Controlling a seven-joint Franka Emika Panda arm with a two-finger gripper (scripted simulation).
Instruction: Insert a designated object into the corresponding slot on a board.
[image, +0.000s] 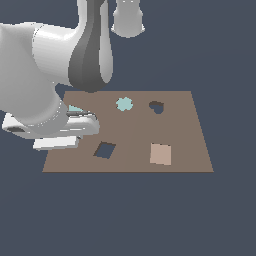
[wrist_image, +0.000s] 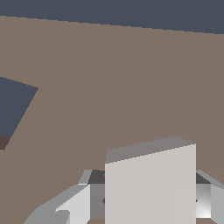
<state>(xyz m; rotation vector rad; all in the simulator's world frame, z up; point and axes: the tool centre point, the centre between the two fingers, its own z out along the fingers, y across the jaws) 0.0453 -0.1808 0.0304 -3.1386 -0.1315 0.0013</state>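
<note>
The brown board (image: 185, 130) lies flat. Its dark diamond-turned square slot (image: 104, 150) is near the front edge and also shows in the wrist view (wrist_image: 13, 105). My gripper (image: 62, 136) hangs low over the board's edge on the exterior view's left, to the left of the slot. It is shut on the light-grey square tile (image: 50, 144). In the wrist view the tile (wrist_image: 148, 183) stands between my two fingers (wrist_image: 72, 205), just above the board surface (wrist_image: 131, 78). The fingers themselves are hidden in the exterior view.
On the board are a cyan rounded shape (image: 124, 104), a dark heart-like hole (image: 157, 106), a pinkish-beige square (image: 160, 154) and a cyan triangle (image: 75, 108) partly hidden behind my hand. The bulky arm (image: 45, 65) fills the exterior view's upper left.
</note>
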